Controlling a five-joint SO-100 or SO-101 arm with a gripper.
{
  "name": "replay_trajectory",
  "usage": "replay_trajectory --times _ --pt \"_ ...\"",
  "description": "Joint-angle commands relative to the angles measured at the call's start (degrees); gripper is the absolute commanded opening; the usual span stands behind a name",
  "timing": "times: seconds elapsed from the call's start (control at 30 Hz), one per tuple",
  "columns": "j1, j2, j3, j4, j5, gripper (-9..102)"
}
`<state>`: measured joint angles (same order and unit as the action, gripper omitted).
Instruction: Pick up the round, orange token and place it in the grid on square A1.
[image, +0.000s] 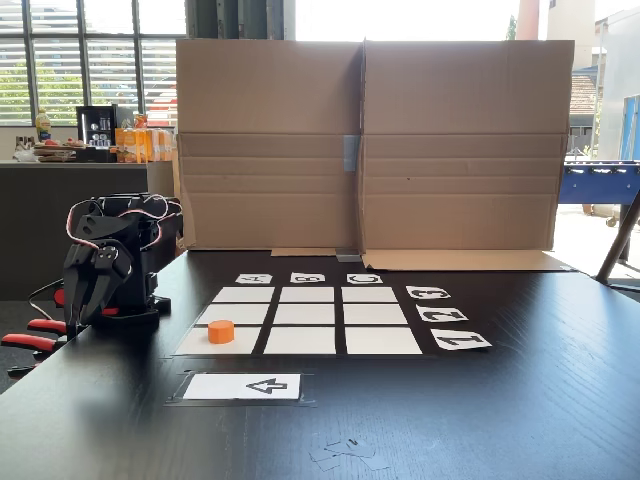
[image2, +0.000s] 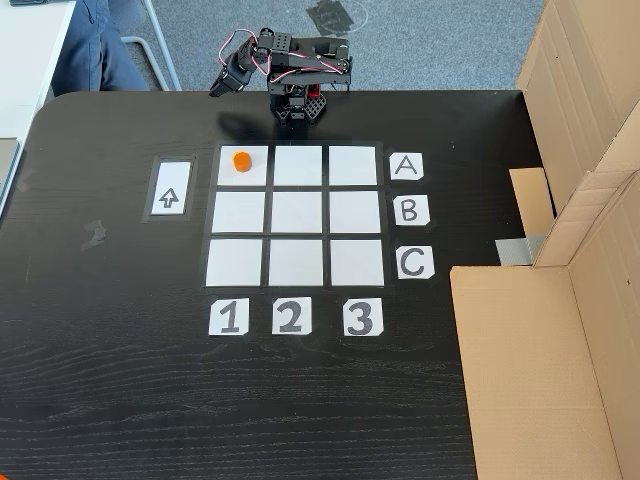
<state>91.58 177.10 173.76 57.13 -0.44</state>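
**Token sits on A1; arm folded at desk edge**

Pincer (image: 88, 290) hangs tip-down off the folded arm, holding nothing; fingers look nearly closed in a fixed view, though the gap is too small to read with certainty. In the other fixed view the pincer (image2: 222, 86) points out past the arm base, above the desk (image2: 120, 400) edge and clear of the cards.

Nearest to the pincer: the token (image2: 241, 160), upright on square A1 (image2: 250, 175), the corner cell in line with the "A" card (image2: 407, 166) and the "1" card (image2: 228, 317). Token is apart from the pincer, off-centre in the cell toward the arm's side, yet inside the white. Judgement: placement looks done, and the folded pose reads as a rest position that keeps the arm out of the cameras' line to the grid (image2: 296, 215).

Beside A1, away from the other cells: arrow card (image2: 170, 188), presumably marking board orientation.

Farther off: other eight cells bare. Beyond the far side of the grid, a cardboard screen (image: 365, 145) stands upright, likely as a plain backdrop.
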Motion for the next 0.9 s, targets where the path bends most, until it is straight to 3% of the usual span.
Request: replay_trajectory --times 0.0,0.37,0.87 --pt "0.4 1.1 1.0 -0.2 -1.3 1" --pt "0.6 4.0 1.4 5.7 -1.3 0" --pt "2.3 7.6 1.4 7.6 -1.3 0"
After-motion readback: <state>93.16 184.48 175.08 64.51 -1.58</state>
